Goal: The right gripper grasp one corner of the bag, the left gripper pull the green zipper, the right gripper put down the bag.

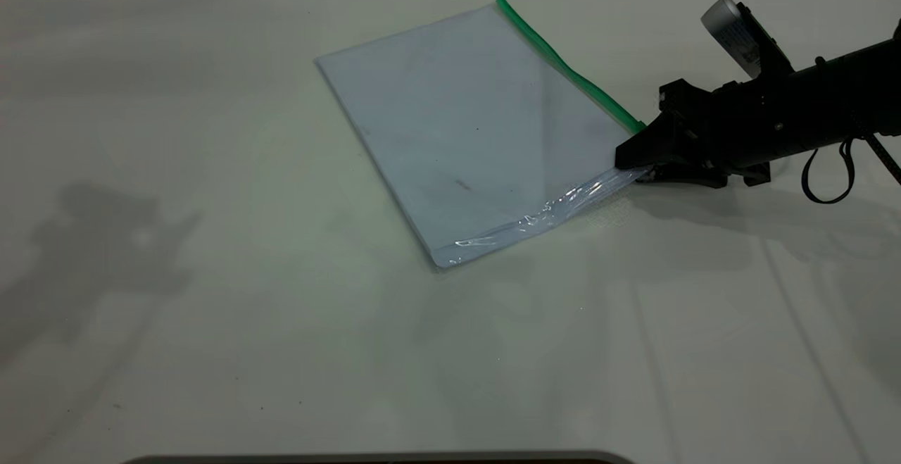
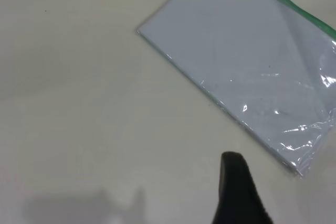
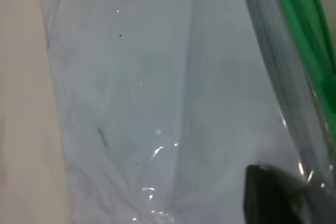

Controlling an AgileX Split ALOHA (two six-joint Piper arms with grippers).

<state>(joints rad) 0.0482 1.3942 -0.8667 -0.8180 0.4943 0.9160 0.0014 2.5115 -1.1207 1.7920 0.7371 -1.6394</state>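
The bag (image 1: 471, 119) lies flat on the white table (image 1: 211, 309), a clear pale bluish pouch. The green zipper (image 1: 563, 63) runs along its far right edge. My right gripper (image 1: 628, 162) comes in low from the right and is closing on the bag's right corner, just below the zipper's end; that corner and the near edge are raised and wrinkled. In the right wrist view one black finger (image 3: 278, 195) lies on the bag (image 3: 157, 103) beside the zipper (image 3: 304, 40). My left gripper is outside the exterior view and shows only as one black finger (image 2: 237, 190), apart from the bag (image 2: 247, 61).
The left arm's shadow falls on the table at the left (image 1: 112, 239). The right arm's body and a looped black cable (image 1: 827, 175) hang over the table's right side.
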